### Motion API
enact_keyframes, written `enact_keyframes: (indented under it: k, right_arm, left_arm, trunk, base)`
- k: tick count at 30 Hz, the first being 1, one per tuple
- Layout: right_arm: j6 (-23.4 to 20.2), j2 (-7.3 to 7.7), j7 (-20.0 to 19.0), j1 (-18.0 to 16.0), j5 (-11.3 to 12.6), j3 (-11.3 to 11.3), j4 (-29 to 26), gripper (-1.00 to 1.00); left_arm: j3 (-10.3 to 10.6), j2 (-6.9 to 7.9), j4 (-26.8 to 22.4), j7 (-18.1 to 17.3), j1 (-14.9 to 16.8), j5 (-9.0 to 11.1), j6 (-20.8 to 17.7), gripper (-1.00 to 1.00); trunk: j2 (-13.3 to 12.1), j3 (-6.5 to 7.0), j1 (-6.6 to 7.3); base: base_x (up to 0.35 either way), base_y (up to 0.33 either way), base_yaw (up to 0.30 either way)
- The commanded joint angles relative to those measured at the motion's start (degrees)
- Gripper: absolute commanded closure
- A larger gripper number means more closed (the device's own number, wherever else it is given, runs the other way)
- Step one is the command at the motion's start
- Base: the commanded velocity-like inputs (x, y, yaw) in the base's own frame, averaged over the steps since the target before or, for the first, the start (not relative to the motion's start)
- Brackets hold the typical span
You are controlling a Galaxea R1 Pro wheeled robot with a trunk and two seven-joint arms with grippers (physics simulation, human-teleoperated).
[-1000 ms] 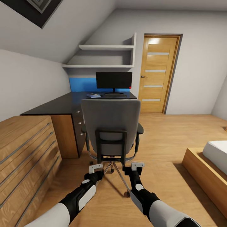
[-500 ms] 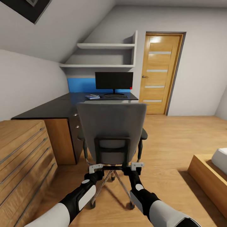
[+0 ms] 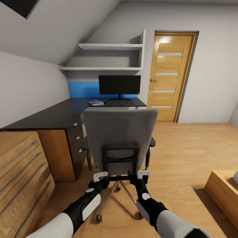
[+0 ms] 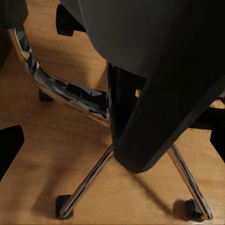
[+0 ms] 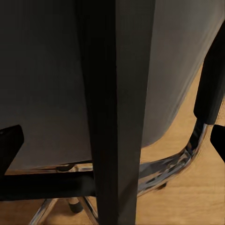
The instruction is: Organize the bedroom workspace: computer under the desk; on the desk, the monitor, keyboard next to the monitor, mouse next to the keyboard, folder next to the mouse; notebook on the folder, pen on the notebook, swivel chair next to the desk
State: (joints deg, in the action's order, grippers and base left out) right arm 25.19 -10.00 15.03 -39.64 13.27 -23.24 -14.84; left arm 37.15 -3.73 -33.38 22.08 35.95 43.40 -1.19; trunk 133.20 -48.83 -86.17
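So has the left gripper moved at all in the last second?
Yes: the left gripper has advanced with the whole robot toward the desk, the swivel chair back now moving along with it.

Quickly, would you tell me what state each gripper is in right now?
Left gripper: open, at the grey swivel chair back.
Right gripper: open, likewise.

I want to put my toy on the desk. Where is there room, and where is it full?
The long dark stretch of the desk nearest the wooden drawers looks bare. The far end is crowded: the monitor, a keyboard beneath it and a small blue stack beside that.
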Motion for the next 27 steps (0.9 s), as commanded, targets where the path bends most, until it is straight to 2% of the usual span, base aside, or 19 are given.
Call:
enact_keyframes:
  k: [1, 27]
  right_arm:
    - [0.3, 0.0, 0.3, -0.1, 0.5, -0.3, 0.1, -1.0]
    - [0.3, 0.0, 0.4, -0.1, 0.6, -0.3, 0.1, -1.0]
  left_arm:
    - [0.3, 0.05, -0.1, 0.5, 0.0, 0.0, -0.1, -1.0]
    - [0.3, 0.13, -0.1, 0.4, 0.0, -0.5, -0.1, -1.0]
  trunk:
    - [0.0, -0.06, -0.02]
    - [0.0, -0.06, -0.02]
  base:
    - [0.321, 0.0, 0.0]
    - [0.321, 0.0, 0.014]
